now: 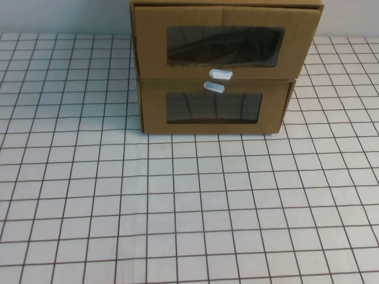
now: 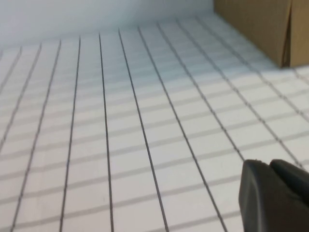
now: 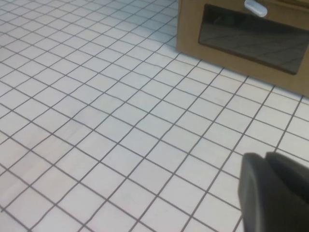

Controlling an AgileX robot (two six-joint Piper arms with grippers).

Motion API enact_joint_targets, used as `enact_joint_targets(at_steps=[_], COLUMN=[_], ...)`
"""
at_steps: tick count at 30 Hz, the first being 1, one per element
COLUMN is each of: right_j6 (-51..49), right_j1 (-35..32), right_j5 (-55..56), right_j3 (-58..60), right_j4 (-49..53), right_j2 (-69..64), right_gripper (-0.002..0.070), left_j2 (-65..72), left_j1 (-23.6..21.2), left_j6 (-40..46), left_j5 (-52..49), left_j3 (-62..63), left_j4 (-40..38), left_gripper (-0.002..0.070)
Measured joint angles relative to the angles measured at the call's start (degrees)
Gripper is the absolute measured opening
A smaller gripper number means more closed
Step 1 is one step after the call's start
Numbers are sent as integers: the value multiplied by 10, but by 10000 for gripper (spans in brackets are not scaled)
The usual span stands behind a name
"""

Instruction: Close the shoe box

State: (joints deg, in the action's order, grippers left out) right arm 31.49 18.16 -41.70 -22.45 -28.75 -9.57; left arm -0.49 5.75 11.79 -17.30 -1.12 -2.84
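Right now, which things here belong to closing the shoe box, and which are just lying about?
Job: upper shoe box, its pull tab; left end effector and right end effector, both above the table.
Lying about: lower cardboard box; gridded table.

— How many cardboard boxes are counted on the table [image 1: 189, 207]?

— Two are counted, stacked: the shoe box [image 1: 225, 18] on top, with its white tab [image 1: 221, 74] at the lower edge of its front, and a lower box [image 1: 155, 109] with its own tab [image 1: 214, 87] at the upper edge.

— And windows, tabs?

— Two clear windows are counted, one per front; two white tabs.

— Grippers?

— Two are counted: the left gripper [image 2: 275, 198] and the right gripper [image 3: 275, 193], each seen only from its own wrist, above the gridded surface.
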Motion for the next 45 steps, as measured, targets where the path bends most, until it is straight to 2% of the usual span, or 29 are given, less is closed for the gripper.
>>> enact_joint_targets(at_steps=[5, 45], right_j6=[0, 0], right_j1=[0, 0], right_j5=[-16, -21], right_j3=[0, 0], right_j4=[0, 2], right_j2=[0, 0], right_gripper=[-14, -14], left_j2=[0, -1], left_j1=[-9, -9], left_j6=[0, -1], left_j5=[-44, -44], left_j3=[-4, -4], left_j4=[-8, -10], left_gripper=[-5, -5])
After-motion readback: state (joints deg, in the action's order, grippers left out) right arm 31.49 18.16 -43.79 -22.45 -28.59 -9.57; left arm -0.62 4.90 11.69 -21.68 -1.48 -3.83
